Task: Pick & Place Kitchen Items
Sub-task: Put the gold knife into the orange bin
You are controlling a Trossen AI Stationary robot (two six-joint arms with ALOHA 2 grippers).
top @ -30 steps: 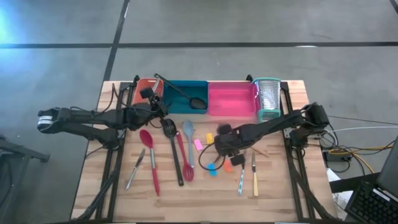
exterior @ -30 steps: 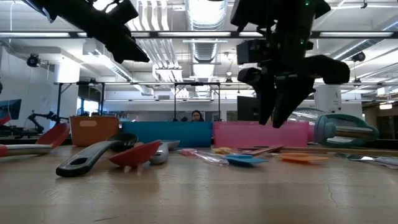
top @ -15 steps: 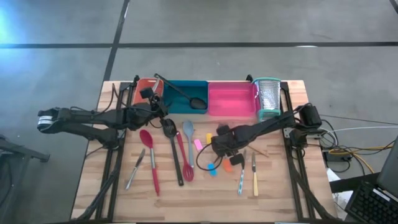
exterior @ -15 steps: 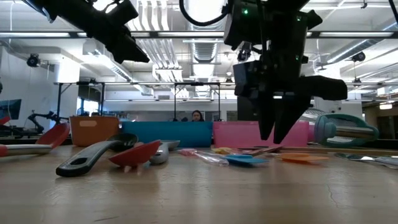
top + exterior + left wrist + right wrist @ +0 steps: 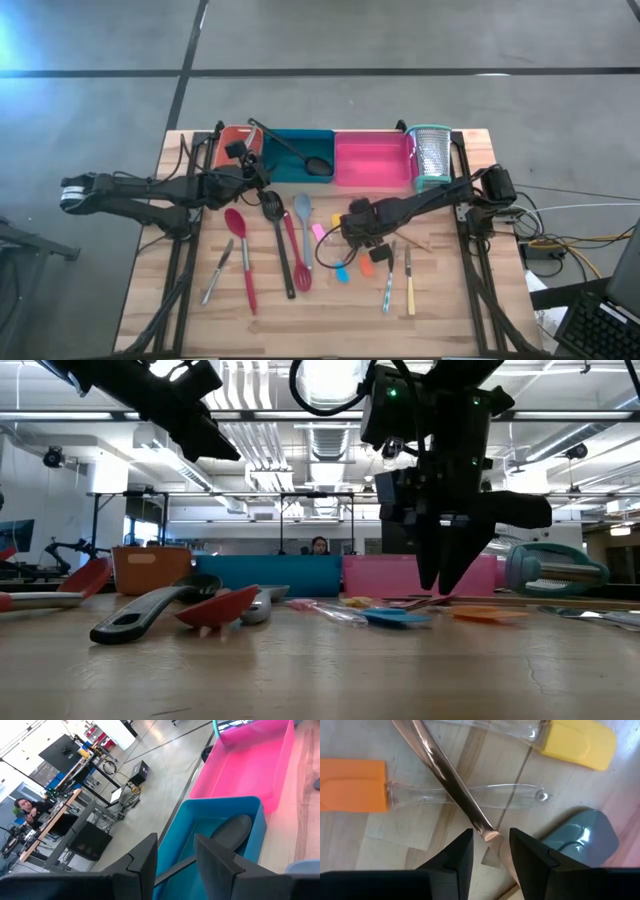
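Kitchen items lie on the wooden table: a red spoon [image 5: 240, 255], a black slotted spoon [image 5: 280, 245], a grey spoon [image 5: 303, 212], metal tongs [image 5: 218, 270], two knives [image 5: 398, 285] and small coloured tools. My right gripper [image 5: 362, 240] points down, open, just above the table [image 5: 445, 585]. Its fingers [image 5: 462, 852] stand on either side of a slim copper-coloured handle [image 5: 450, 780], which crosses a clear-handled orange spatula [image 5: 352, 785]. My left gripper [image 5: 265, 178] hangs open and high by the trays. Through its gap [image 5: 175, 865] shows a black ladle [image 5: 232, 827], its bowl in the teal tray [image 5: 300, 140].
Orange [image 5: 232, 138], teal and pink [image 5: 372, 160] trays line the far edge, with a metal grater [image 5: 432, 158] at their right. A yellow spatula [image 5: 577, 737] and a dark grey-teal spatula head [image 5: 575, 835] lie close to my right gripper. The near strip of the table is bare wood.
My right gripper has sunk toward the table over the small tools, and the gap between its fingertips has narrowed. The things on the table lie as before.
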